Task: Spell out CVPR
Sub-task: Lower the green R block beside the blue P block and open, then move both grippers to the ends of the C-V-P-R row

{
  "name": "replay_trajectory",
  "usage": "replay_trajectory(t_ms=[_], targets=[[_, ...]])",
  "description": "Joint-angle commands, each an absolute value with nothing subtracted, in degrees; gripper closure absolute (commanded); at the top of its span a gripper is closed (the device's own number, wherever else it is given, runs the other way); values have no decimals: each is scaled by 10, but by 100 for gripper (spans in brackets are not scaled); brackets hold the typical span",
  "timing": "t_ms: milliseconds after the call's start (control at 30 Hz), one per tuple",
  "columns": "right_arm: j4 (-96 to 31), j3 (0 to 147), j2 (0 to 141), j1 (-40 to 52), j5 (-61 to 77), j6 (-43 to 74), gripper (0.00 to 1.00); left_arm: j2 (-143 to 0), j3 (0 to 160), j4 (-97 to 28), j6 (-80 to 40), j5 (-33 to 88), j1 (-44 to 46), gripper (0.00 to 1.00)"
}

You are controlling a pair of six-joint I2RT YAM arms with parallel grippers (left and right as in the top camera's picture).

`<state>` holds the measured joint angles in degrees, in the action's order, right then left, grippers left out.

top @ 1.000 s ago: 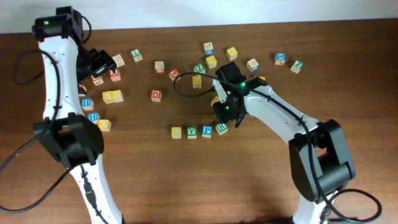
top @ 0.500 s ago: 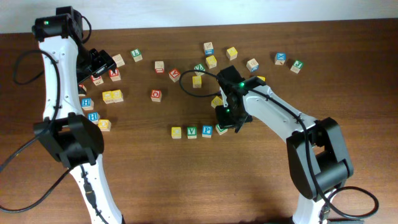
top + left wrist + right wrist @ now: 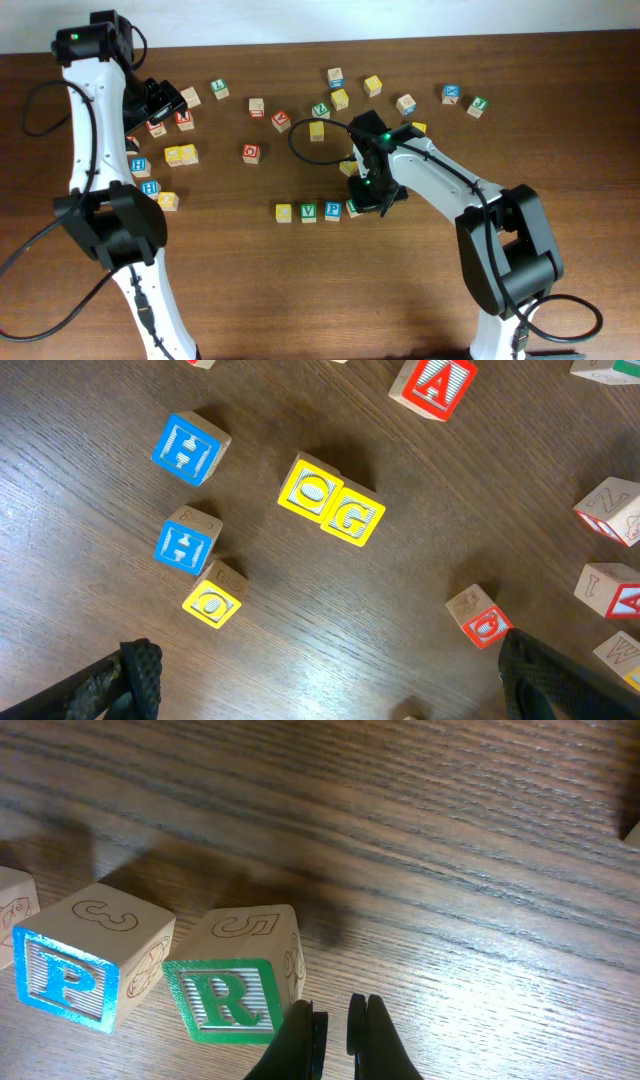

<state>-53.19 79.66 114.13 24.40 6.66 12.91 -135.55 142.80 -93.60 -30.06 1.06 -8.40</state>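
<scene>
1. The green R block [image 3: 232, 998] lies at the right end of the row, just beside the blue P block [image 3: 68, 978]; its place is hardly changed.
2. The right gripper [image 3: 336, 1018] has been brought down beside the R block, its fingers pressed nearly together on nothing.
3. From overhead, the R block is largely covered by that gripper; the letter on the row's yellow block [image 3: 284, 212] cannot be read.
4. The left gripper [image 3: 325, 660] is kept spread wide and empty.

Overhead cam: fixed, far up, looks straight down on the whole wooden table [image 3: 300, 290]. Left wrist cam: fairly high, faces down on left-side blocks incl. yellow O/G pair [image 3: 331, 503]; overhead shows the same pair. Right wrist cam: v. close to tabletop, oblique, on green R block [image 3: 232, 1000] & blue P block [image 3: 62, 982], i.e. right end of overhead's block row [image 3: 308, 212].
</scene>
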Motion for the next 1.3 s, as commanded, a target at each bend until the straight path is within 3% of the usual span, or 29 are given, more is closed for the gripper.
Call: replay_trajectory(t_ms=[0, 333, 500, 567, 633, 867, 900, 933, 1067, 1267], targets=[[-535, 797, 1147, 243, 76, 135, 96, -1353, 1434, -935, -308, 4, -89, 1], [-556, 808, 1145, 233, 109, 142, 96, -1353, 1434, -935, -308, 4, -89, 1], [-669, 929, 1140, 145, 41, 138, 96, -1353, 1434, -935, -308, 4, -89, 1], [-673, 950, 1140, 76, 103, 140, 96, -1353, 1434, -935, -308, 4, -89, 1], [-687, 947, 1141, 35, 148, 140, 84, -1353, 1434, -935, -308, 4, -89, 1], [-695, 933, 1141, 48, 148, 140, 76, -1353, 1434, -950, -286, 77, -89, 1], [-700, 933, 1141, 59, 149, 140, 82, -1353, 1434, -955, -190, 156, -86, 4], [-701, 933, 1141, 81, 149, 140, 87, -1353, 1432, -968, -43, 249, -72, 30], [-795, 933, 1119, 106, 128, 140, 83, -1321, 1337, -968, -29, 224, -23, 33], [-822, 910, 933, 147, 69, 138, 78, -1123, 1079, -941, -27, 199, -2, 34]])
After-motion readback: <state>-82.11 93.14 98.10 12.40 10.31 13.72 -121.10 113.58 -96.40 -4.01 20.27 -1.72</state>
